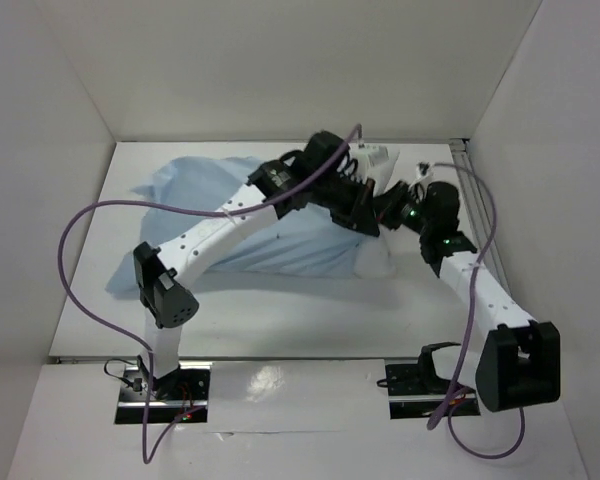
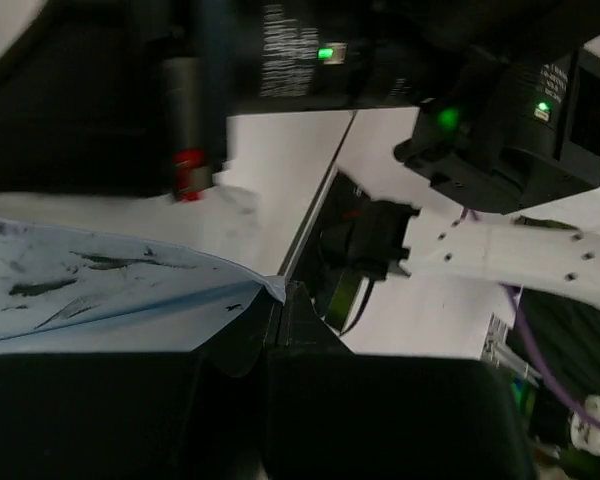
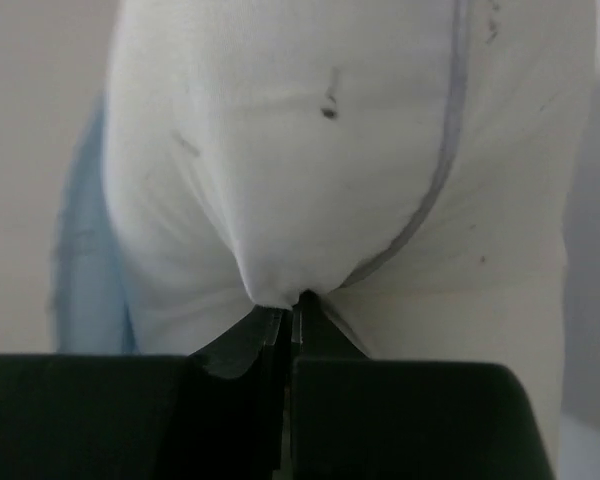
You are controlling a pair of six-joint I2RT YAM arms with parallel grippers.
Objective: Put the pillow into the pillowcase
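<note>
The pale blue pillowcase (image 1: 230, 215) lies wrinkled across the middle of the white table. The white pillow (image 1: 376, 258) bulges out of its right end. In the left wrist view my left gripper (image 2: 278, 300) is shut, pinching the edge of the blue pillowcase (image 2: 100, 290). Seen from above, the left gripper (image 1: 365, 222) sits at that right end. Right beside it is my right gripper (image 1: 388, 212). The right wrist view shows the right gripper (image 3: 292, 305) shut on a pinch of the pillow (image 3: 310, 150), whose grey seam runs down the right side. A strip of the pillowcase (image 3: 80, 250) shows at the left.
White walls enclose the table on three sides. A purple cable (image 1: 80, 260) loops out from the left arm, another (image 1: 470, 340) along the right arm. A metal rail (image 1: 462, 148) and a small dark object (image 1: 420, 165) sit at the back right corner.
</note>
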